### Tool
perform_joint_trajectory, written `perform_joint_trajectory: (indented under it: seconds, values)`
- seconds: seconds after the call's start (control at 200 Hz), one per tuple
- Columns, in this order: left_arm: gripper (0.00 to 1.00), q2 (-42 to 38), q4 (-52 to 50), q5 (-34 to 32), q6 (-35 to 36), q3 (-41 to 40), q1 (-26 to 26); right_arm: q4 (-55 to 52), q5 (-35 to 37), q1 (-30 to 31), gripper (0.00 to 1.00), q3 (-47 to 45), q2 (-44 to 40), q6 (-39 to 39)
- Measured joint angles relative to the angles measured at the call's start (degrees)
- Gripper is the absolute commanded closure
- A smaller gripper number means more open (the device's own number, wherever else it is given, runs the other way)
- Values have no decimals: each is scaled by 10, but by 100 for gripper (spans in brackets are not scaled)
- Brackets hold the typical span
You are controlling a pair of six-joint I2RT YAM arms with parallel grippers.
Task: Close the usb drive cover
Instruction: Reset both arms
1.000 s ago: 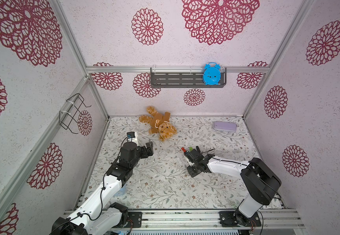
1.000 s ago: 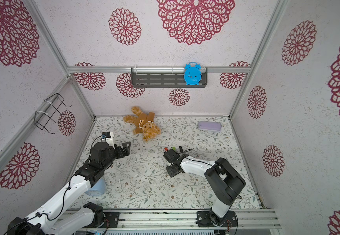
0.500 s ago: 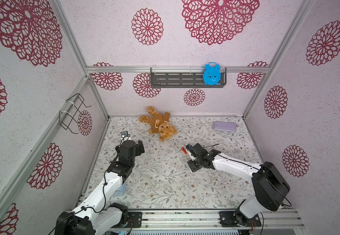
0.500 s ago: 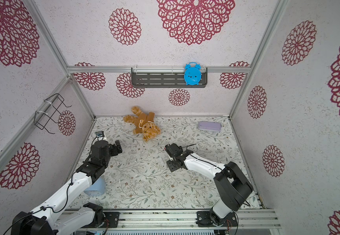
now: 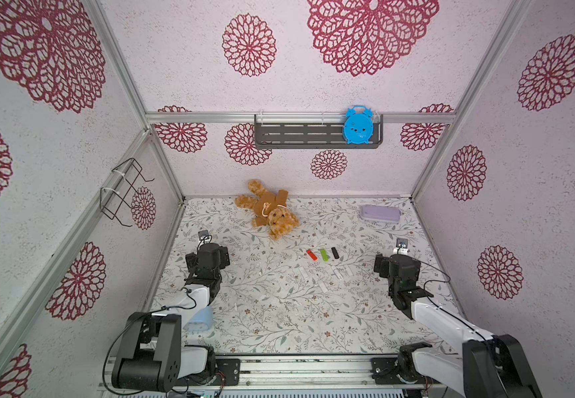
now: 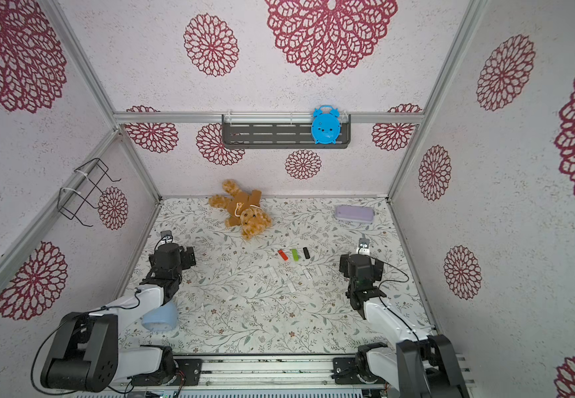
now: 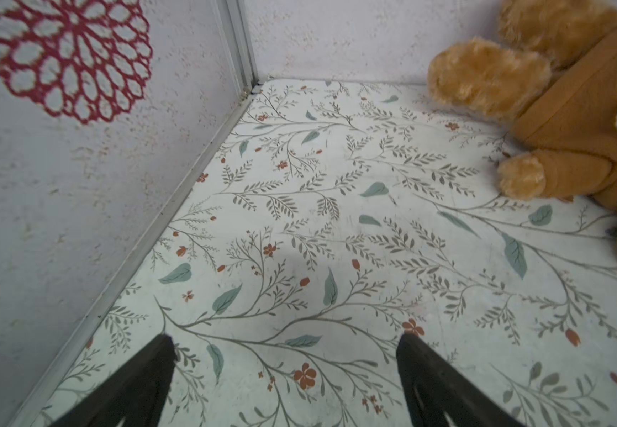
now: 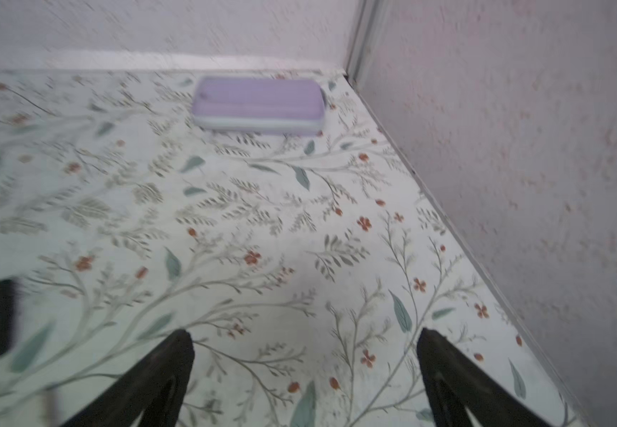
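Moved since earlier: left gripper (image 5: 207, 256) and right gripper (image 5: 395, 266) have withdrawn outward; the right has released.
Top views: we see the red usb drive (image 5: 311, 254), green usb drive (image 5: 324, 255) and black usb drive (image 6: 306, 253) side by side on the table (image 5: 272, 310), well apart from both grippers.
Left wrist: fingers (image 7: 148, 369) spread, empty.
Right wrist: fingers (image 8: 174, 355) spread, empty; purple case (image 8: 259, 105) ahead.

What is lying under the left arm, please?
A pale blue rounded object lies on the table beneath the left arm; the arm covers part of it, so its full shape cannot be seen.
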Motion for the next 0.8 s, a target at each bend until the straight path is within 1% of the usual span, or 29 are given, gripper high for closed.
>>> perform_joint_trajectory:
  seconds: [0.055, 0.12, 0.26, 0.35, 0.46, 0.645, 0.795]
  values:
    - [3, 21, 29, 15, 18, -9, 5, 57, -16, -15, 2, -31, 33, -9]
    - [3, 37, 70, 36, 35, -12, 16, 149, -42, -30, 2, -56, 73, -25]
    - [3, 87, 230, 88, 36, -43, 72, 290, -105, -56, 2, -63, 129, -54]
    - [3, 103, 240, 104, 28, -49, 97, 397, -143, -68, 1, -68, 183, -65]
    - [3, 104, 251, 108, 14, -38, 104, 423, -166, -72, 1, -71, 203, -71]
    - [3, 104, 264, 107, 5, -34, 103, 422, -157, -76, 1, -43, 204, -66]
    - [3, 104, 268, 106, 6, -34, 101, 422, -156, -77, 1, -40, 204, -66]
